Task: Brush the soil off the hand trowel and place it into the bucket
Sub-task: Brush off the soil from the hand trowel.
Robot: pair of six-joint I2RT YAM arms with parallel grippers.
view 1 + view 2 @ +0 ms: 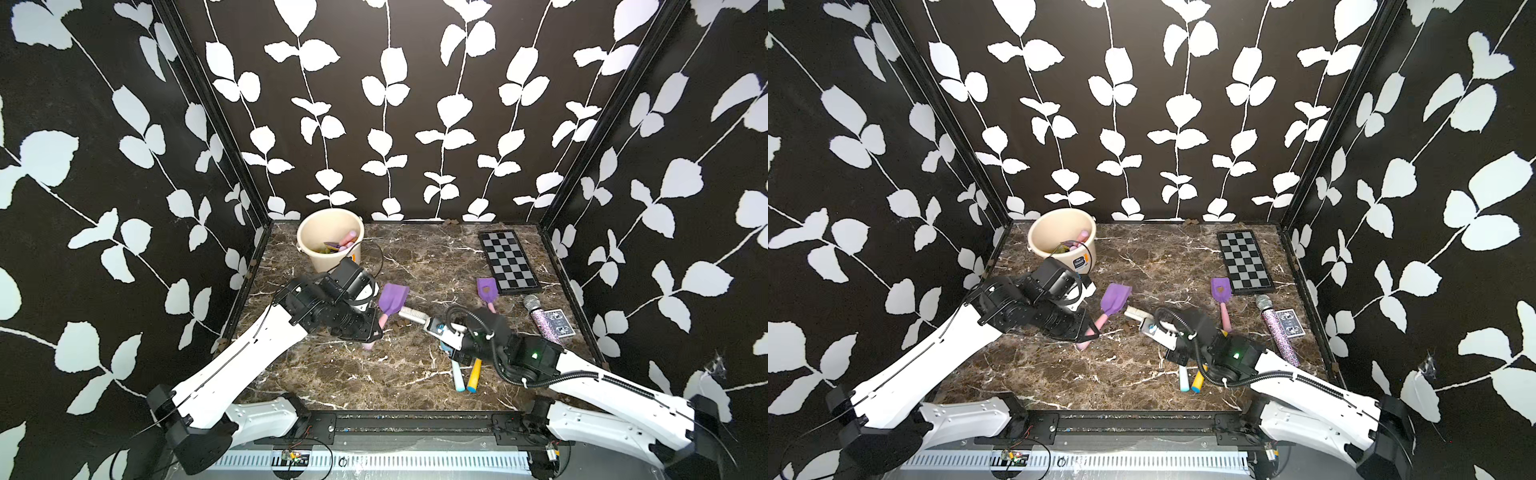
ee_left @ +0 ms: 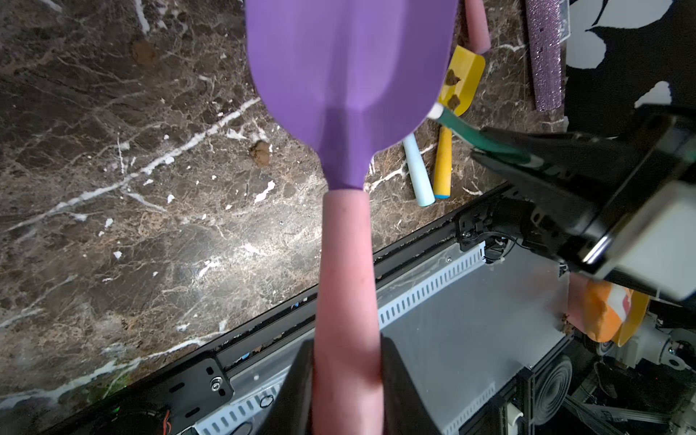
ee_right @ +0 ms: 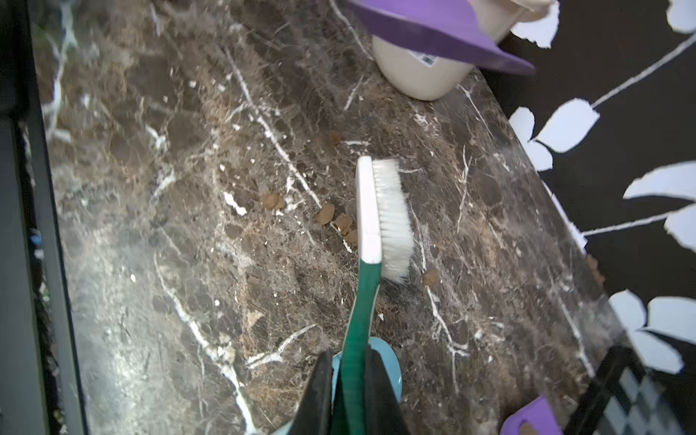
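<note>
Marble bench (image 1: 374,374) is seen under everything. Cream bucket (image 1: 316,259) is stood at the far left corner, tools inside. Purple hand trowel (image 2: 350,75) is held above the bench, near the bucket, its pink handle clamped in the left pincer (image 2: 346,342). White-bristled brush (image 3: 369,226) is gripped by its green handle in the right pincer (image 3: 350,357), head just beside the blade. Brown soil (image 3: 325,214) clumps are scattered on the bench below.

We are counting four trowels outside the bucket (image 1: 324,262): plain purple trowel (image 1: 392,297), dark-spotted purple trowel (image 1: 487,289), yellow trowel (image 1: 474,376), light-blue trowel (image 1: 458,376). We are also tallying one bucket, one brush (image 1: 411,314), one checkerboard (image 1: 509,262), one glitter microphone (image 1: 542,320), one card deck (image 1: 559,322), at least five soil clumps (image 3: 325,214).
</note>
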